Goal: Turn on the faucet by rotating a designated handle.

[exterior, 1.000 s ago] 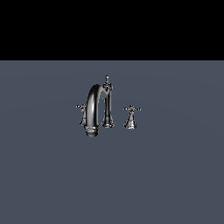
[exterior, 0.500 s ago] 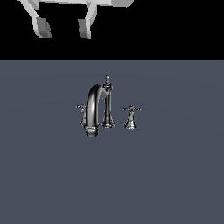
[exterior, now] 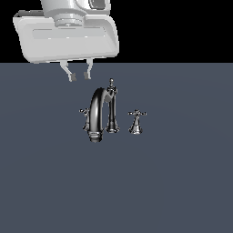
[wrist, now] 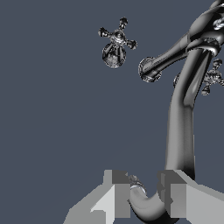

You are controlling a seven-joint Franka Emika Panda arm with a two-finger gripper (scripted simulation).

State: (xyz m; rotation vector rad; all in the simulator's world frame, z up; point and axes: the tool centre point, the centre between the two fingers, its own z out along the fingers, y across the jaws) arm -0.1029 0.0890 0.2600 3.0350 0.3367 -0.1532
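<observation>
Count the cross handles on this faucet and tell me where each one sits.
2. The dark handle sits on the exterior view's left, partly hidden behind the spout. The brighter handle stands apart on the exterior view's right of the post.

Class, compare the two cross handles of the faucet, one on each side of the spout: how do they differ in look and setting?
The handle at the exterior view's left looks darker and sits on a slim stem; the other cross handle is brighter, with a flared conical base. The dark handle stands close beside the arched spout; the bright one stands apart, beyond the finial-topped post. Both are small cross-shaped chrome knobs, far shorter than the spout.
</observation>
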